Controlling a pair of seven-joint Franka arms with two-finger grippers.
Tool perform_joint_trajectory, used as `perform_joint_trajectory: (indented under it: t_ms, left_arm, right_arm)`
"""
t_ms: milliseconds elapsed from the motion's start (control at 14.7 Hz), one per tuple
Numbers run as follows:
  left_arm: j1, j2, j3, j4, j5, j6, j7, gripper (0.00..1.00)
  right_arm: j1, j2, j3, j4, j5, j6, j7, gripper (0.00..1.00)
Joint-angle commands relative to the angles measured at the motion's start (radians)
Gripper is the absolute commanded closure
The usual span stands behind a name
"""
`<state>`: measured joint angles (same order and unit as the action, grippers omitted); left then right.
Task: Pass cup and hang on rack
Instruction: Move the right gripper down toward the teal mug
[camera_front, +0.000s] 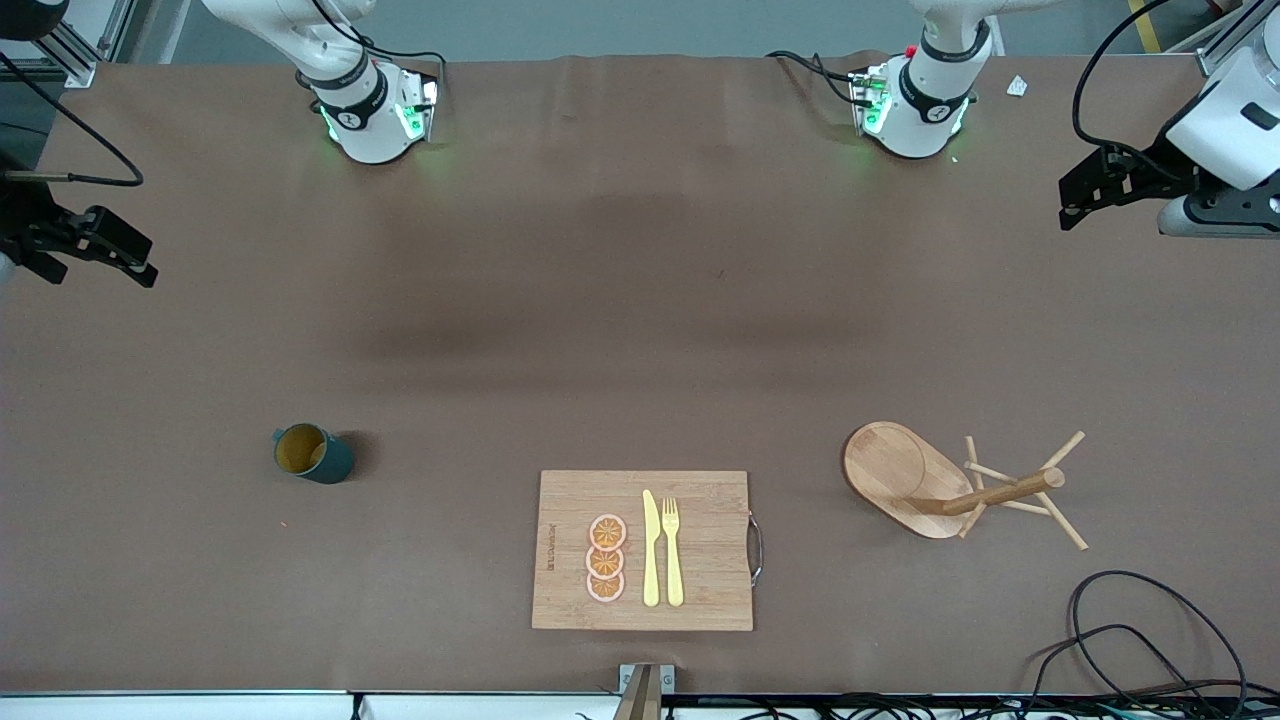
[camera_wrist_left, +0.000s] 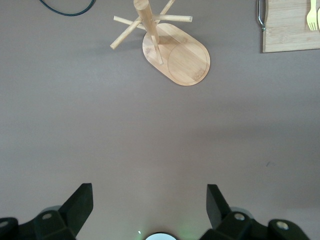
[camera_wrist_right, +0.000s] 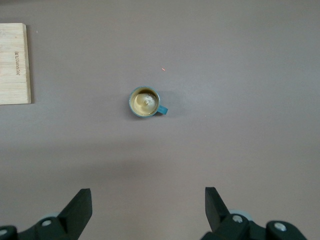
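Both arms wait high, nothing held.
The cup (camera_front: 314, 454) stands upright on the desk (camera_front: 640, 300) toward the right arm's end from the cutting board (camera_front: 642, 549); the rack (camera_front: 950, 485) stands toward the left arm's end. The left gripper (camera_wrist_left: 150, 205) and right gripper (camera_wrist_right: 148, 205) are spread wide.

Brown table (camera_front: 620, 300) — upright cup (camera_front: 312, 453), cutting board (camera_front: 700, 560), rack (camera_front: 950, 485), black cables (camera_front: 1140, 630) — all apart.

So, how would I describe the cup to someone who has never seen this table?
Start at the cutting board near the front camera, then look toward the right arm's end of the table. The cup stands alone there, upright: small, dark teal outside, mustard yellow inside, unlike the pale wooden rack.
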<state>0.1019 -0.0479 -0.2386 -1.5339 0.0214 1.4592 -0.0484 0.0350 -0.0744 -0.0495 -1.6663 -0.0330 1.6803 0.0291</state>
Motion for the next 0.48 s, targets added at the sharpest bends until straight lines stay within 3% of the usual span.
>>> perform_joint_trajectory:
  t_ms: [0, 408]
  left_arm:
    - [0.005, 0.006, -0.001, 0.021, -0.015, -0.031, 0.002, 0.0]
    - [0.005, 0.028, -0.001, 0.055, -0.003, -0.031, 0.012, 0.0]
  right_arm:
    - [0.011, 0.007, -0.007, 0.014, 0.011, -0.002, 0.0, 0.0]
    - [0.014, 0.01, -0.007, 0.014, 0.01, -0.002, -0.003, 0.0]
